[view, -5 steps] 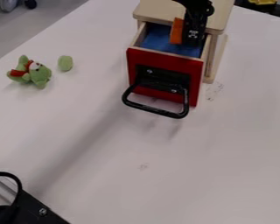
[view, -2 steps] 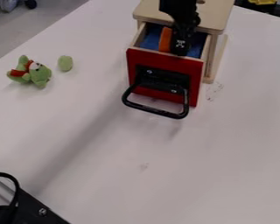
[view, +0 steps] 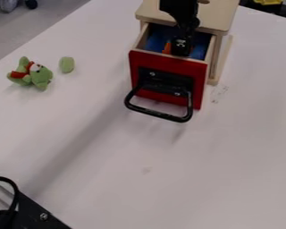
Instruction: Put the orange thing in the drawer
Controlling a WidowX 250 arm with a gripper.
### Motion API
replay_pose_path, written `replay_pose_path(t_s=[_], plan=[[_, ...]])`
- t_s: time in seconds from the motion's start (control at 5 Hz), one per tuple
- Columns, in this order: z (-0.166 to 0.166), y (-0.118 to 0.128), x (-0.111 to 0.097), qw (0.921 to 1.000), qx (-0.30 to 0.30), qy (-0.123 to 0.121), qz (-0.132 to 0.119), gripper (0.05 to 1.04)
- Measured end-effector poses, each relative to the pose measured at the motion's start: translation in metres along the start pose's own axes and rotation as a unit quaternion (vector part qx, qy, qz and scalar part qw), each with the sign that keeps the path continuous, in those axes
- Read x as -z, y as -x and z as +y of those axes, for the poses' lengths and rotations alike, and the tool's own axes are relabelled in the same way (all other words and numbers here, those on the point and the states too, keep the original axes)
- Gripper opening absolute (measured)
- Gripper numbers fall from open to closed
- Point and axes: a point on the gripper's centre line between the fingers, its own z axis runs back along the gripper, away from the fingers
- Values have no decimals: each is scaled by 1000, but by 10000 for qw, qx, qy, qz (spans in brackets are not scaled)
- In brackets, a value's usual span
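Note:
The black gripper [view: 181, 46] hangs down into the pulled-out drawer, just behind its red front. Beside it on the left, a small part of the orange thing [view: 167, 47] shows low inside the drawer; the gripper and the drawer front cover the rest. Whether the gripper holds it cannot be made out. The drawer [view: 168, 61] has a red front, pale wooden sides, a blue inside and a black handle.
The wooden cabinet top [view: 220, 15] stands behind the drawer. A green plush toy [view: 39, 74] and a small green piece [view: 66, 64] lie at the left on the white table [view: 229, 165]. A black device [view: 35, 214] occupies the lower left corner.
The gripper has moved left and down toward the drawer front. The orange thing has gone lower into the drawer, so less of it shows above the front edge.

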Motion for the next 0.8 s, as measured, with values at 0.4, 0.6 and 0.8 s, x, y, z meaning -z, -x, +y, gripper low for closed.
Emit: replay_pose_path(t_s=[0.4,0.6,0.8], plan=[[4,-2,-3,10000,77,-47,7,956],[12,-13,-20,9999,62,-5,-125,986],[15,-18,-53,9995,18,320,-12,986]])
